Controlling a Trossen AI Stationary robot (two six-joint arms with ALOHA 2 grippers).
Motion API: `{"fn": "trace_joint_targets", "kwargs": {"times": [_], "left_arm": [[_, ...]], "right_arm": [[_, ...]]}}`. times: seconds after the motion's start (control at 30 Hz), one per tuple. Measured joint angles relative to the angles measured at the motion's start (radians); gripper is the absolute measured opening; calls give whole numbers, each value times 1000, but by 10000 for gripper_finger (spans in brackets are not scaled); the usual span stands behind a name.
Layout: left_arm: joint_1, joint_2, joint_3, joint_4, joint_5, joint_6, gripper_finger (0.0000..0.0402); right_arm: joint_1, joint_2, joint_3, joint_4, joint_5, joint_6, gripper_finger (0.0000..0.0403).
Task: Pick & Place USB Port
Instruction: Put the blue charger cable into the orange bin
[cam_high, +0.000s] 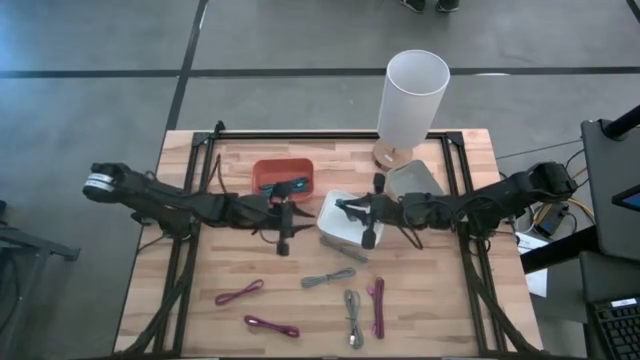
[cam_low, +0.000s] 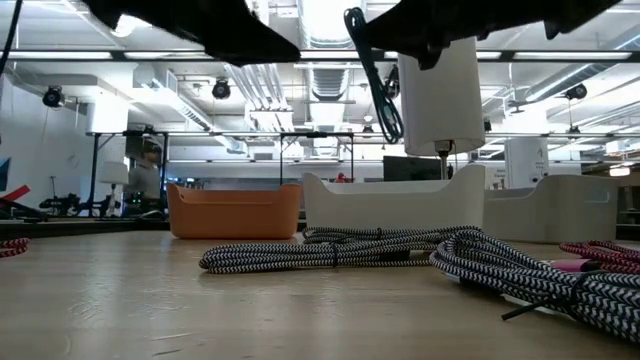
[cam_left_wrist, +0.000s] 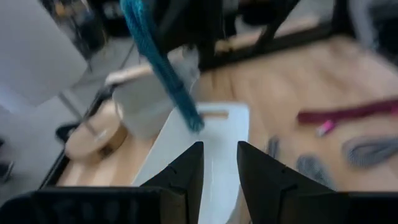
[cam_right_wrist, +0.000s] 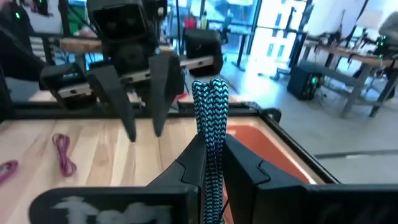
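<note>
My right gripper (cam_right_wrist: 212, 135) hovers over the white tray (cam_high: 335, 225) and is shut on a teal-and-black braided cable (cam_right_wrist: 209, 112). In the left wrist view the same cable (cam_left_wrist: 163, 68) hangs down over the white tray (cam_left_wrist: 217, 134). My left gripper (cam_left_wrist: 219, 146) is open, faces the right gripper from the table's left and touches nothing. It shows in the right wrist view (cam_right_wrist: 144, 127) and, from above, just left of the white tray (cam_high: 283, 240). An orange-red tray (cam_high: 283, 176) lies beyond it. My right gripper pinches the braided cable between its two fingers (cam_right_wrist: 245, 168). The cable is doubled, and its folded end (cam_right_wrist: 209, 87) sticks out past the fingertips. The cable is lifted clear of the table; in the left wrist view its free length (cam_left_wrist: 186, 109) hangs above the white tray.
Several bundled cables lie on the near half of the table: maroon ones (cam_high: 240, 292) (cam_high: 272, 326) (cam_high: 377, 305) and grey braided ones (cam_high: 328, 277) (cam_high: 352, 318). A tall white cylinder (cam_high: 412, 95) on a wooden base stands at the far edge, with a grey tray (cam_high: 415, 180) beside it.
</note>
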Motion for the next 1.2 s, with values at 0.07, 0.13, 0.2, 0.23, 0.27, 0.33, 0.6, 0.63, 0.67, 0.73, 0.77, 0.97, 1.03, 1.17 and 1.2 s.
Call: {"fn": "trace_joint_targets", "kwargs": {"times": [0.07, 0.13, 0.2, 0.23, 0.27, 0.33, 0.6, 0.63, 0.67, 0.73, 0.77, 0.97, 1.03, 1.17, 1.2], "left_arm": [[-1, -7, -74, 166, 3, 1, 108], [3, -8, -138, 321, 3, 1, 108], [6, 4, -190, 446, 1, -5, 108], [7, 11, -211, 498, 1, -13, 108], [7, 17, -228, 539, 0, -23, 108], [7, 24, -245, 582, 1, -42, 108], [9, 26, -238, 570, -4, -98, 108], [9, 26, -236, 568, -12, -98, 108], [9, 26, -236, 562, -27, -96, 108], [9, 26, -236, 545, -71, -96, 108], [9, 26, -237, 534, -99, -98, 108], [10, 26, -238, 455, -165, -146, 108], [9, 26, -238, 437, -165, -172, 108], [9, 26, -238, 407, -165, -192, 108], [9, 26, -238, 402, -165, -192, 108]], "right_arm": [[0, 2, -28, 66, -4, -7, 34], [-2, 4, -47, 136, -7, -10, 34], [-4, 5, -63, 189, -9, -10, 34], [-6, 9, -66, 210, -18, -10, 34], [-9, 18, -66, 233, -32, -10, 34], [-15, 34, -67, 269, -53, -11, 34], [-35, 190, 9, 335, -60, -10, 34], [-35, 213, 30, 338, -62, -7, 34], [-35, 232, 49, 341, -63, -2, 34], [-34, 274, 90, 339, -63, 2, 34], [-34, 294, 112, 343, -63, -1, 34], [-34, 379, 209, 337, -87, -44, 34], [-34, 397, 230, 334, -101, -45, 34], [-34, 418, 265, 327, -103, -64, 34], [-34, 423, 274, 328, -104, -68, 34]]}}
